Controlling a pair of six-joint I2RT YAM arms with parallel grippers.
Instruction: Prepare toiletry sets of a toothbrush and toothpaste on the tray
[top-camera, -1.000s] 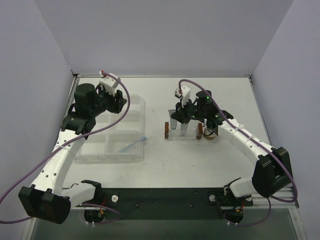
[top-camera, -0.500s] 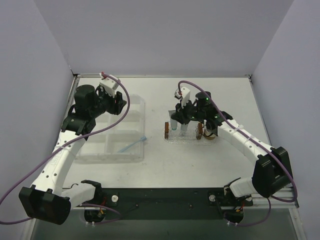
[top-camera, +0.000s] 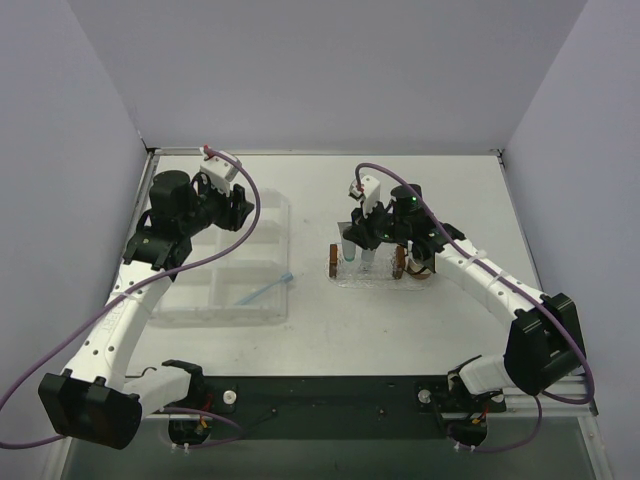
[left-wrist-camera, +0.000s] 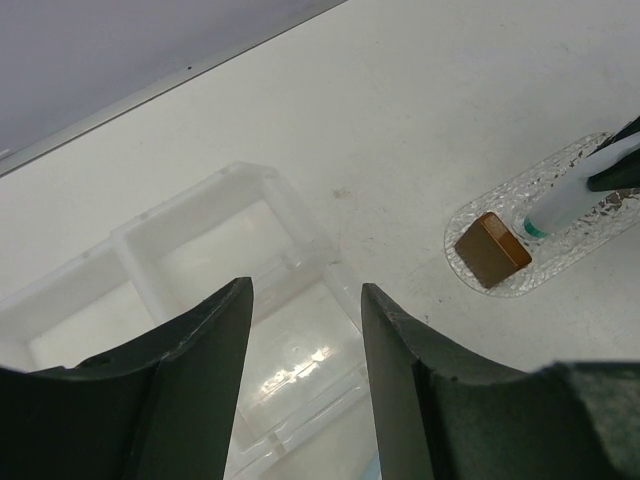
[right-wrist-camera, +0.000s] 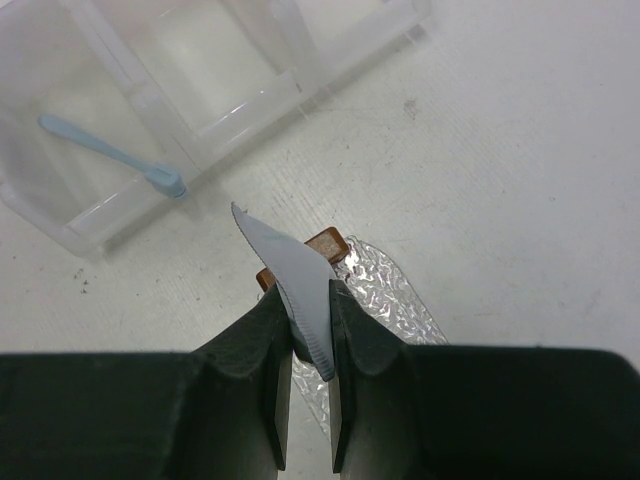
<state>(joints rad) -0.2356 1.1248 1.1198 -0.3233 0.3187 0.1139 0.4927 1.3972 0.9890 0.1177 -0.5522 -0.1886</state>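
Toothpaste (right-wrist-camera: 296, 268) stays pinched by its crimped end in my right gripper (right-wrist-camera: 306, 310), cap down at the tray (left-wrist-camera: 585, 235). It's barely moved this last second, so placement's nearly done. Left gripper (left-wrist-camera: 305, 310) hangs spread and empty; the toothbrush (right-wrist-camera: 105, 155) waits in the box (left-wrist-camera: 200, 250).

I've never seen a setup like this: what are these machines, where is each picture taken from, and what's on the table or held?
Two robot arms are bolted to a table. One picture looks down from above; the other two come from cameras on each wrist. The right gripper pinches a pale grey squeeze tube of toothpaste over a clear bumpy oval tray, which carries a brown block. The left gripper is open and empty above a clear compartment box holding a slim light-blue toothbrush.
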